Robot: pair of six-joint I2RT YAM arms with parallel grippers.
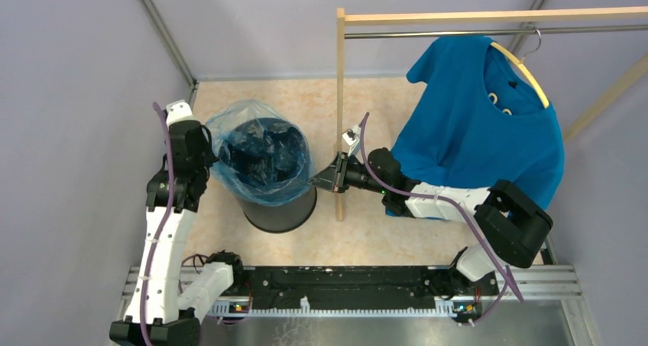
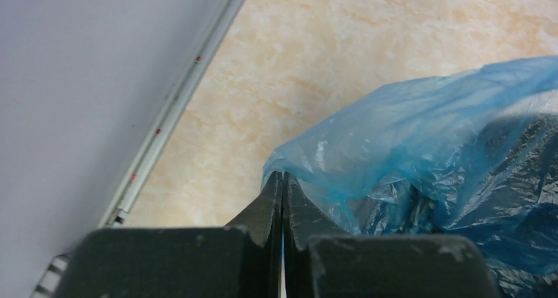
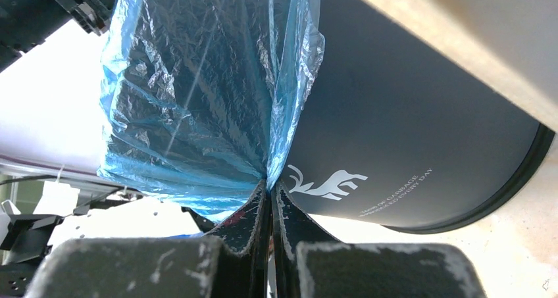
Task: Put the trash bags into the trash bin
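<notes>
The black round trash bin [image 1: 284, 212] stands on the floor between my arms; its side with a white deer mark shows in the right wrist view [image 3: 421, 127]. The translucent light-blue trash bag [image 1: 260, 151] is spread over the bin's mouth and sags inside. My left gripper [image 1: 205, 156] is shut on the bag's left edge [image 2: 342, 147], fingertips together [image 2: 283, 178]. My right gripper [image 1: 315, 179] is shut on the bag's right edge [image 3: 197, 100], pinching it at the tips [image 3: 270, 185] beside the bin's wall.
A wooden clothes rack post [image 1: 340, 109] stands just right of the bin, close to my right gripper. An opaque blue T-shirt [image 1: 481, 124] hangs on a hanger from the rack's rail. Grey walls [image 1: 69, 94] enclose the beige floor [image 1: 367, 94].
</notes>
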